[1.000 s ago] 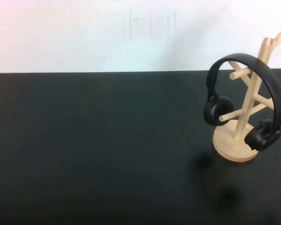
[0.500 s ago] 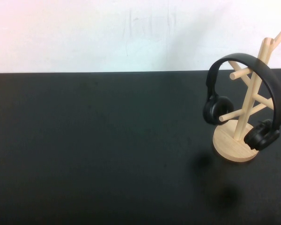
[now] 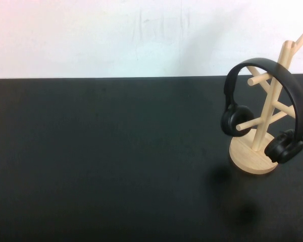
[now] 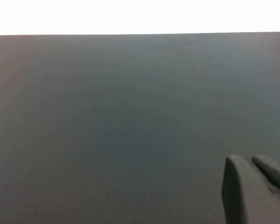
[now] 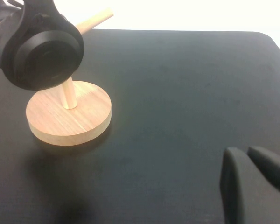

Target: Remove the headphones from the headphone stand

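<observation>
- The left end effector [image 4: 252, 189] is hovering low over the bare black counter [image 3: 116, 151] near its front-left corner; in the left wrist view its two dark fingers are lying side by side with barely a slit between them, looking pressed together and holding nothing.
- The middle of the counter is lying between the two arms, running back to a white wall [image 3: 116, 35] along its far edge.
- The stand [image 3: 266, 126] is sitting near the counter's right edge, toward the back, its round base flat on the surface and its pole slanting upward with pegs sticking out.
- The headphones [image 3: 265, 108] are hanging on the stand, the headband arching over a peg, one cup dangling on each side of the pole above the base.
- The right end effector [image 5: 254, 179] is hovering over the counter in front of the stand, well apart from it, fingers pressed together and empty.
</observation>
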`<state>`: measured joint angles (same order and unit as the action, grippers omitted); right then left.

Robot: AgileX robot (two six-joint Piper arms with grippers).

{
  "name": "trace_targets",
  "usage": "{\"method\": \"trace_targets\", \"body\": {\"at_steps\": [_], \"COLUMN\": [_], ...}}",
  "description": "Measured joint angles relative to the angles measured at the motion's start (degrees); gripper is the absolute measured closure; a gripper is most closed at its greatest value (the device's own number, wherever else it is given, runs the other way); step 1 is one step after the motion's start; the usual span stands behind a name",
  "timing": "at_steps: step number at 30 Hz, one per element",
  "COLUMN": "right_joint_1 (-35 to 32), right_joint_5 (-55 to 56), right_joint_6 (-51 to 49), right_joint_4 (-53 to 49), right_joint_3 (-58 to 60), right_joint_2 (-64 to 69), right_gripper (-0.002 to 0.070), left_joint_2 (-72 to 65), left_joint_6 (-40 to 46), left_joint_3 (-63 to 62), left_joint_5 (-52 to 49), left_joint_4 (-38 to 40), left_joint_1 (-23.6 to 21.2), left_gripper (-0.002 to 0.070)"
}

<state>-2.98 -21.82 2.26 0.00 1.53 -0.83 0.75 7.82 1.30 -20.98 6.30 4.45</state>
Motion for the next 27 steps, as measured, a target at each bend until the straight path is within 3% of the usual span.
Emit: {"method": "trace_targets", "body": {"at_steps": [18, 21, 27], "right_joint_1": [0.00, 0.00, 0.00], "right_joint_5": [0.69, 4.66, 13.79], "right_joint_6": [-0.10, -3.02, -6.93], "right_joint_4": [0.57, 7.87, 34.29], "right_joint_3": [0.00, 0.15, 0.19], "right_joint_2": [0.00, 0.00, 0.00], "right_gripper": [0.0685, 0.0685, 0.0685], "left_joint_2": [0.00, 0.00, 0.00], "left_joint_6": [0.00, 0.00, 0.00], "left_joint_3": [0.00, 0.00, 0.00], "left_joint_5": [0.00, 0.00, 0.00], "left_joint_4": [0.00, 0.00, 0.00], "left_joint_1": [0.00, 0.00, 0.00], "left_gripper": [0.0678, 0.0678, 0.0678]}}
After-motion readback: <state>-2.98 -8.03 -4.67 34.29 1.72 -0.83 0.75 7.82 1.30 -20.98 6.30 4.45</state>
